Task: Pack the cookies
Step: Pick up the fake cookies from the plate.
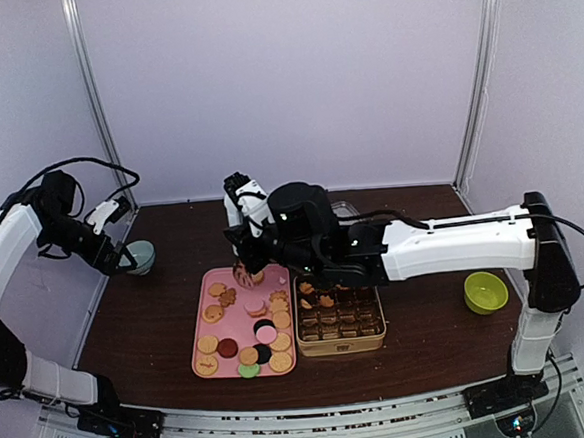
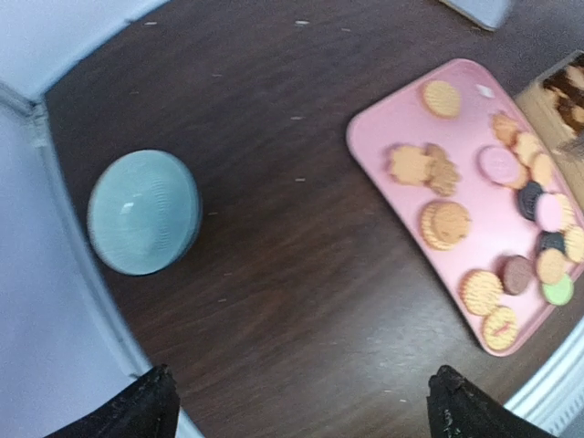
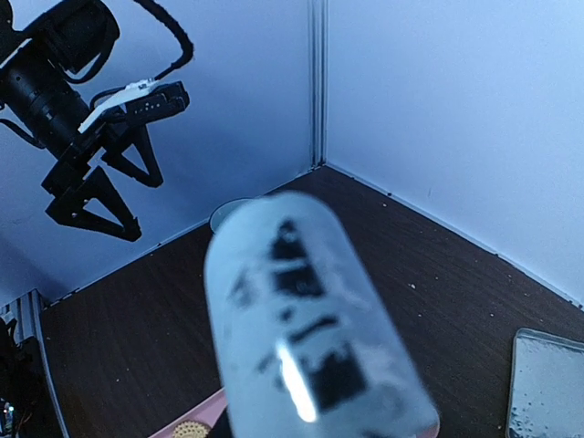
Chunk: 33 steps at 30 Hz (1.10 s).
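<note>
Picking step I reckon: right end effector (image 1: 248,272) over the pink tray's (image 2: 379,128) cookies (image 1: 208,343), can't tell its grip, left end effector (image 2: 303,406) gaping idle; next needs aiming at the tin (image 1: 341,348).

A high fixed view from above the near edge looks down across the dark table (image 1: 149,329) to the back wall (image 1: 292,79). The left wrist view looks steeply down from nearer, sharing a pale bowl (image 2: 144,212) and pink tray (image 2: 383,196) with it. The right wrist view faces the left rear corner, largely blocked by a close blurred object (image 3: 310,347), and shares the left gripper (image 3: 146,212) with the high view.
</note>
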Tool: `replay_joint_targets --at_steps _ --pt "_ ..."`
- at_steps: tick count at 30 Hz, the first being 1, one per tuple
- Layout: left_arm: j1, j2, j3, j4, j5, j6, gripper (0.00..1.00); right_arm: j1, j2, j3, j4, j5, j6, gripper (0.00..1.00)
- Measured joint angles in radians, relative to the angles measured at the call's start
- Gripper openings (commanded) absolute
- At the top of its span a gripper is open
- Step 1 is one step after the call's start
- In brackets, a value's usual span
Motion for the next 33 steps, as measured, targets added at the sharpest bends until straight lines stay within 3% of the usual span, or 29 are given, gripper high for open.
replay_joint_targets --at_steps 4,8,19,33 --pt "0.008 -0.077 -0.023 0.124 -0.187 -0.073 0.98 0.0 0.114 0.126 -0.01 -0.042 0.006 0.29" --pt "0.012 -0.072 -0.04 0.17 -0.243 -0.113 0.98 -0.003 0.22 0.242 -0.026 -0.057 0.01 0.32" --pt "0.013 -0.032 -0.072 0.184 -0.167 -0.137 0.98 -0.034 0.426 0.44 -0.108 -0.072 0.038 0.34" --pt "0.013 -0.034 -0.108 0.166 -0.066 -0.088 0.98 -0.061 0.568 0.66 -0.137 -0.077 0.046 0.41"
